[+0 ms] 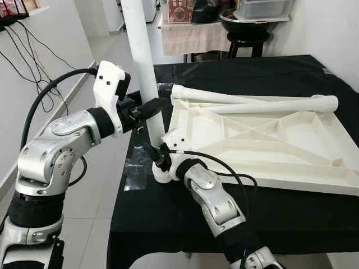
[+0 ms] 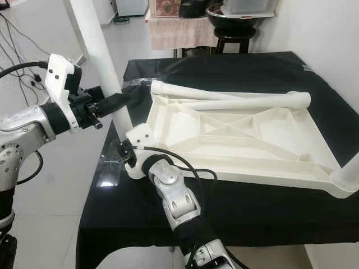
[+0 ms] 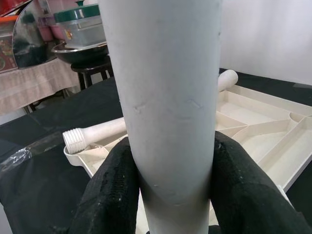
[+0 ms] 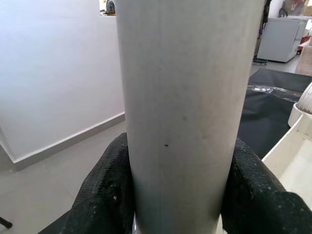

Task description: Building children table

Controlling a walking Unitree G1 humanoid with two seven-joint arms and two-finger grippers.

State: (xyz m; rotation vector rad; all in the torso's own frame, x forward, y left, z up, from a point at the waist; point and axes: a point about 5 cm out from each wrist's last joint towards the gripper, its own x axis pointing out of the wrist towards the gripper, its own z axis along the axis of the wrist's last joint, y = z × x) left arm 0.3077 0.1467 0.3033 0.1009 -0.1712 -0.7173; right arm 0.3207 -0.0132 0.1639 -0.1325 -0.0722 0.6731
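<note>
Tabletop (image 1: 314, 162), white and ribbed, lies upside down on a black cloth (image 1: 168, 224) over a work surface, and it is the largest piece of the children's table under assembly. At its near left corner a white leg (image 1: 147, 73) stands upright in the corner socket (image 1: 162, 174); judging from this, one leg is being seated or screwed in and is not yet released. Two more legs (image 1: 263, 103) lie loose across the far rim of the tabletop, one with a threaded end toward the left, so at least those remain to be fitted. In the right eye view another leg (image 2: 350, 168) seems already to stand at the near right corner, though little of it shows. The left gripper (image 1: 150, 108) is clamped on the upright leg partway up, its black fingers (image 3: 109, 190) pressed to either side. The right gripper (image 1: 155, 157) grips the same leg low down, just above the socket, fingers (image 4: 105, 190) closed round it. Behind the table, a stool (image 1: 247, 39) holds a dark bowl and a lidded container.
</note>
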